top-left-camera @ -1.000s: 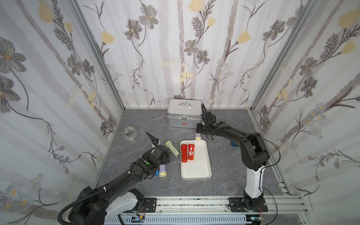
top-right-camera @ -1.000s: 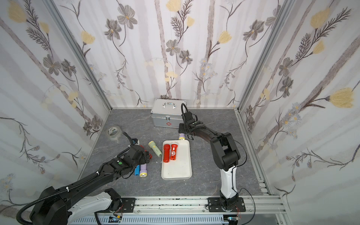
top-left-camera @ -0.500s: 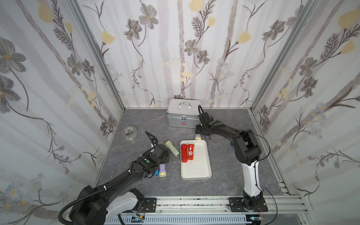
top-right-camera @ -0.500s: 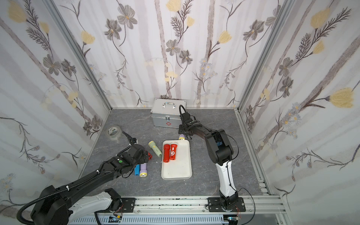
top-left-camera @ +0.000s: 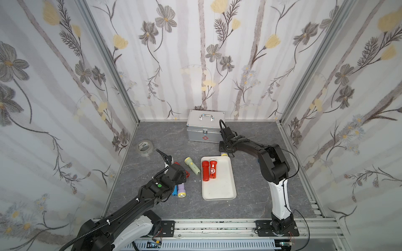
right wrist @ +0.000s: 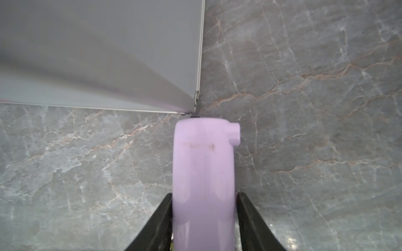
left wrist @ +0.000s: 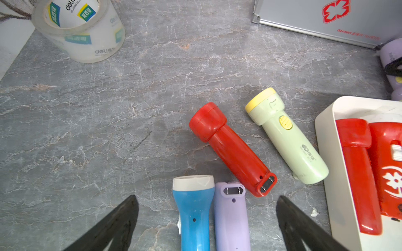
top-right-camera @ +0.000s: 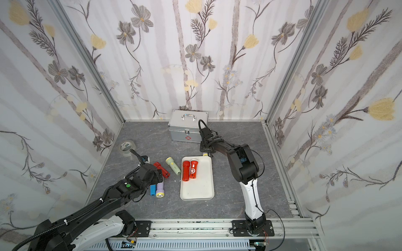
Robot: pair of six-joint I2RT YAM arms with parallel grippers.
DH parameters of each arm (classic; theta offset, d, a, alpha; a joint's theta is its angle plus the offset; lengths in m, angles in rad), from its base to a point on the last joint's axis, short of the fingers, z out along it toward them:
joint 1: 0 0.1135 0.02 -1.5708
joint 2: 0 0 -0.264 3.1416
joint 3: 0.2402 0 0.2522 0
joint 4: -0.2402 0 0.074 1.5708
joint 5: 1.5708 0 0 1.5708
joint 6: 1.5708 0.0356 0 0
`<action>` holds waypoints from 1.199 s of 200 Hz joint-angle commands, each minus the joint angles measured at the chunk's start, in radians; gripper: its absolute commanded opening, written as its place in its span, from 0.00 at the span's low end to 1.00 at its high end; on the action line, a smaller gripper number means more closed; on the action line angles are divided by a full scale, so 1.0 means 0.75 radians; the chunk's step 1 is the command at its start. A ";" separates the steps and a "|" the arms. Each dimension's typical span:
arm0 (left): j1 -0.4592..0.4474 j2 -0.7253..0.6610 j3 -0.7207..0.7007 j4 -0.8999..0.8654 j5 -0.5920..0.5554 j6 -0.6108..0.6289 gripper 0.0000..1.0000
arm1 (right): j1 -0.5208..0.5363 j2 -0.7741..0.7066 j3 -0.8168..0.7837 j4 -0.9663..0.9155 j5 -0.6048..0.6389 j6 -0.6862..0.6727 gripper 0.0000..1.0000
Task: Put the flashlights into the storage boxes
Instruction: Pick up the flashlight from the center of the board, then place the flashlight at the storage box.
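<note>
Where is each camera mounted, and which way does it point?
Top views: high at the front, looking down toward the back wall; left arm, right arm, white tray and silver case show.
Left wrist: on the left arm, looking past the open left gripper at the loose red flashlight and tape roll.
Right wrist: on the right arm, facing the case corner; right gripper grips a lilac flashlight.
Shared: tray and case appear in the top and left wrist views.

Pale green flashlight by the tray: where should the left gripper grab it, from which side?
Take the pale green flashlight mid-barrel, behind its wider yellow-rimmed head, coming straight down with the open left gripper, jaws across the barrel. It lies flat and diagonal; the red flashlight and the tray flank it, probably leaving room.
</note>
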 commanded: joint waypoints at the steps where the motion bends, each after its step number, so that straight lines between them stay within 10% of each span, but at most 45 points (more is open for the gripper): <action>1: 0.002 0.008 0.005 0.010 -0.018 -0.022 1.00 | -0.009 -0.042 -0.040 0.010 0.081 0.037 0.45; 160: 0.008 0.003 -0.003 0.013 -0.018 -0.021 1.00 | -0.113 -0.510 -0.353 0.039 0.125 -0.012 0.36; 240: 0.020 0.039 0.009 0.015 -0.009 -0.021 1.00 | 0.309 -0.745 -0.664 0.161 0.101 0.273 0.37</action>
